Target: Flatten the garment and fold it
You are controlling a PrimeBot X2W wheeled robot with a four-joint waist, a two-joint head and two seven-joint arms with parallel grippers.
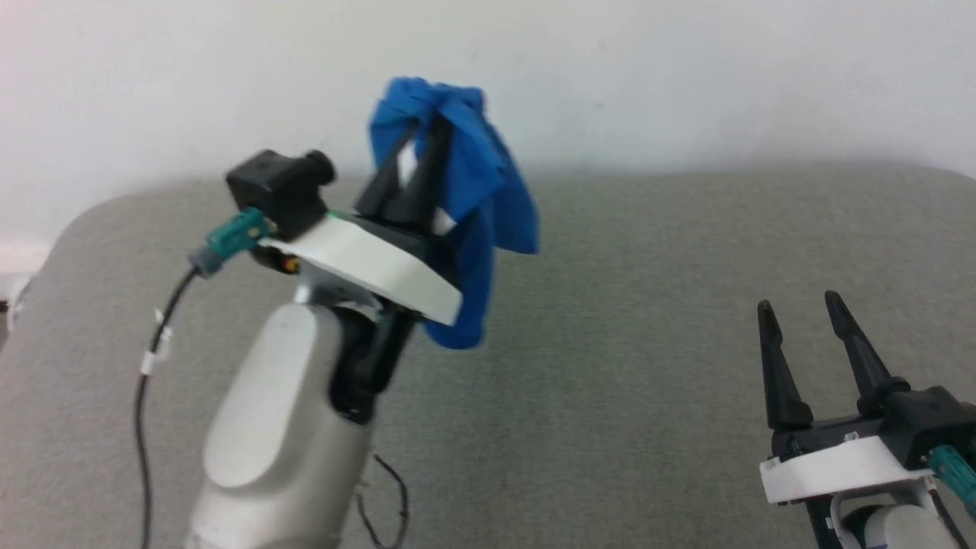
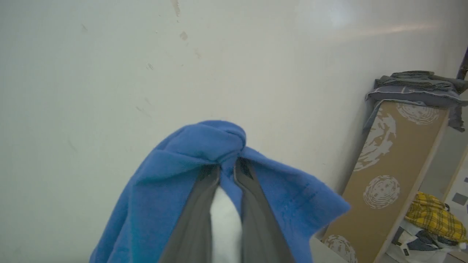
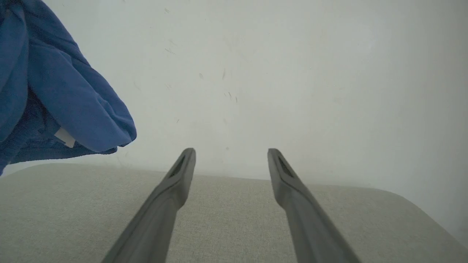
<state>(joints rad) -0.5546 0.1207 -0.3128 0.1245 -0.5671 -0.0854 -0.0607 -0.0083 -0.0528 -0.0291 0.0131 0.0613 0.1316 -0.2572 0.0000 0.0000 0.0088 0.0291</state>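
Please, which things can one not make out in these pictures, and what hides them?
Head view: any print on the garment; bunched folds and blur hide it.
Left wrist view: the fingertips of the left end effector, buried in fabric; the garment's lower part, cut by the bottom edge.
Right wrist view: most of the garment, cut by the left edge.
Left wrist view: the yellow checked cloth, too small to identify.

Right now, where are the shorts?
In the head view the shorts hang bunched left of centre, pinched in the left pincer above the grey surface; the open right pincer sits empty at lower right.
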